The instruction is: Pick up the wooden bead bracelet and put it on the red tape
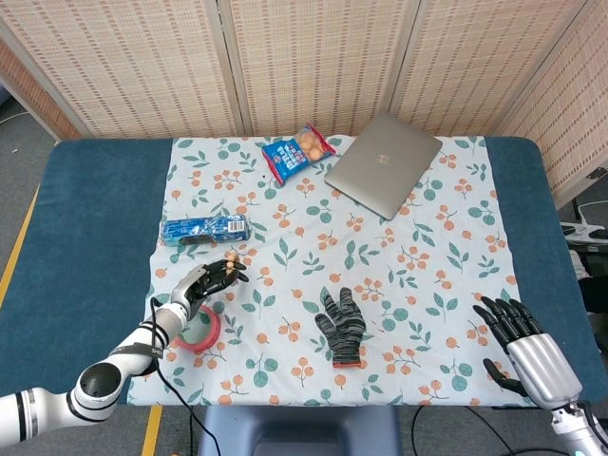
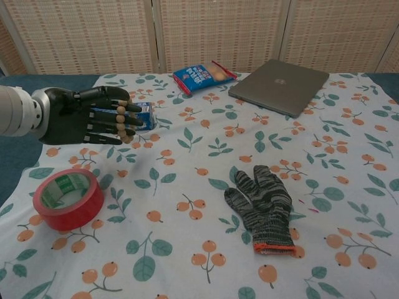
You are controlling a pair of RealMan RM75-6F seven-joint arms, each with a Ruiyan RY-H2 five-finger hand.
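Note:
My left hand [image 2: 84, 122] [image 1: 207, 283] hovers above the cloth and holds the wooden bead bracelet [image 2: 122, 123], whose beads [image 1: 231, 259] hang over its fingertips. The red tape roll [image 2: 68, 199] [image 1: 199, 328] lies flat on the floral cloth, below and slightly left of that hand in the chest view. At the table's front right corner my right hand [image 1: 524, 344] hovers with its fingers spread and nothing in it; only the head view shows it.
A blue packet [image 2: 142, 116] [image 1: 203, 229] lies just behind the left hand. A grey knit glove [image 2: 264, 206] sits mid-cloth, with a snack bag [image 2: 202, 75] and a closed laptop [image 2: 280, 79] at the back. The cloth's front edge [image 2: 12, 281] is near the tape.

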